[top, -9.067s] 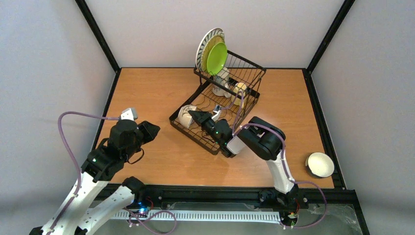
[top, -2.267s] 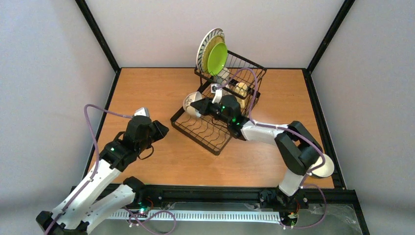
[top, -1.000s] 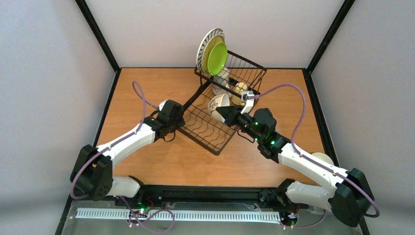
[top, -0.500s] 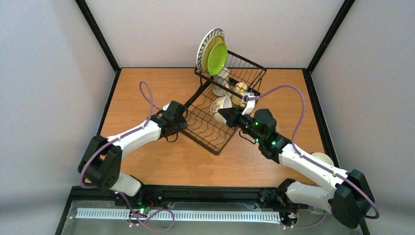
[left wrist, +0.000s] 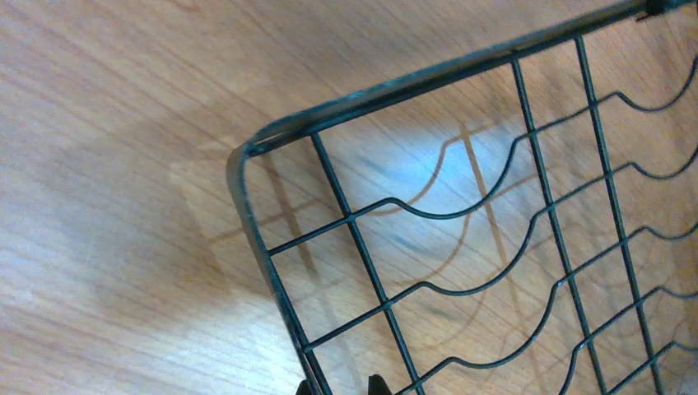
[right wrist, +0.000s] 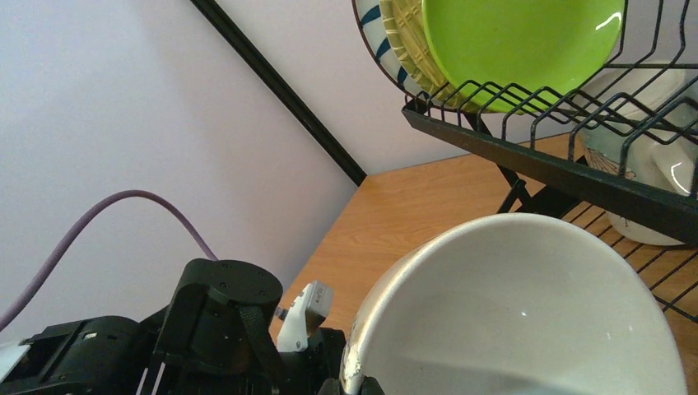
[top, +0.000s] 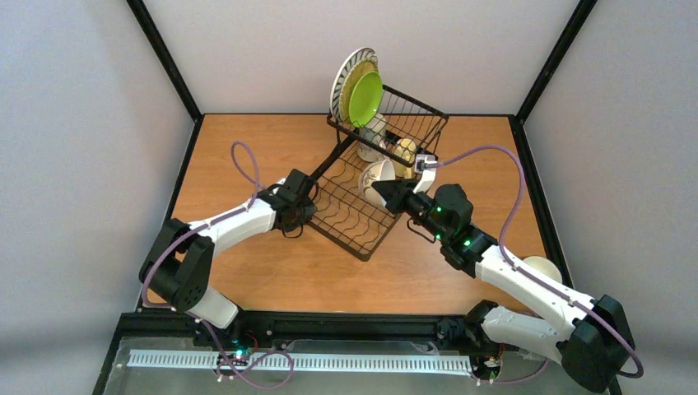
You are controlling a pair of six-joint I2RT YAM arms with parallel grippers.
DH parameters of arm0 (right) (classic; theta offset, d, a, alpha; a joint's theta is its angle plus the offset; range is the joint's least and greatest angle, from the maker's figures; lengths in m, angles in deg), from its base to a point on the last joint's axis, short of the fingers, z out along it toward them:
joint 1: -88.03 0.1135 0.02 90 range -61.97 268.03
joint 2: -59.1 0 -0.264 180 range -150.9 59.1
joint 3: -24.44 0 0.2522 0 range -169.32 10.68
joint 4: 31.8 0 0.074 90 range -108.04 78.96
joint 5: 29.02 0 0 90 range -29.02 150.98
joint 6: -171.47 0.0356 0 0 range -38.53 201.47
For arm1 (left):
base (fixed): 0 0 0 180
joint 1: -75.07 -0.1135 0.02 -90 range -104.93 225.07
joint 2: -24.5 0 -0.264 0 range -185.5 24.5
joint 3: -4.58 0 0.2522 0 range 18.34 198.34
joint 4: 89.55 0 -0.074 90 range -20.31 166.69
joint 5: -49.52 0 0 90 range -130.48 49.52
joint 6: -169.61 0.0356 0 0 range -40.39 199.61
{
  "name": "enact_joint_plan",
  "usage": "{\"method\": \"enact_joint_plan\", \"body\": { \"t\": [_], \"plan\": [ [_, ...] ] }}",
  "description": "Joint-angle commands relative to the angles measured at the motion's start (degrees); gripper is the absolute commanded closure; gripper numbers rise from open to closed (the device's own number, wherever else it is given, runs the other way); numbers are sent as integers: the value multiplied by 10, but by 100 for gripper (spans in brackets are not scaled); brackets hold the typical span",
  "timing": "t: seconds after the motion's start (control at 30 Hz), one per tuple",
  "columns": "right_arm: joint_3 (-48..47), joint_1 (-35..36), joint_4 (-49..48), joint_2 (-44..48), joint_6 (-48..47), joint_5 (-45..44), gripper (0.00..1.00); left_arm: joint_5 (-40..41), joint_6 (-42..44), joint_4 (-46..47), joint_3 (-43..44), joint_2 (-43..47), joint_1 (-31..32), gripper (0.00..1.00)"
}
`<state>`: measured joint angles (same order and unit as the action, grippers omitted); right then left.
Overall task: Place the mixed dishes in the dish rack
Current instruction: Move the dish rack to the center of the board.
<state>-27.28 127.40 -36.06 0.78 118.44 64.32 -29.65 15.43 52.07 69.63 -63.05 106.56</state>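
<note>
The right gripper [top: 388,192] pinches the rim of a bowl [top: 375,177], tilted over the rack [top: 325,230] at mid worktop [top: 247,148]. The left gripper [top: 306,207] sits at the rack's left corner, fingertips near together; any grip cannot be told.

Pale grey walls [top: 346,41] enclose a black-edged wooden table [top: 247,148].

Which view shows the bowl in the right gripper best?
Right wrist: the white bowl fills the lower frame, rim and inside clear. Top external shows it small, above the dish rack. Left wrist does not show it.
</note>
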Motion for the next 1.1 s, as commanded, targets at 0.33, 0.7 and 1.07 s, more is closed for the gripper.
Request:
{"method": "enact_joint_plan", "body": {
  "t": [0.33,0.7,1.07],
  "plan": [
    [-26,-5,72,82,-27,-68,98,-122,-113,104,-52,-17,5,100],
    [-26,-5,139,135,-18,-77,98,-54,-279,110,-110,61,59,100],
    [-34,-6,206,174,-25,-106,98,24,-487,70,-134,87,140,100]
  ]
}}
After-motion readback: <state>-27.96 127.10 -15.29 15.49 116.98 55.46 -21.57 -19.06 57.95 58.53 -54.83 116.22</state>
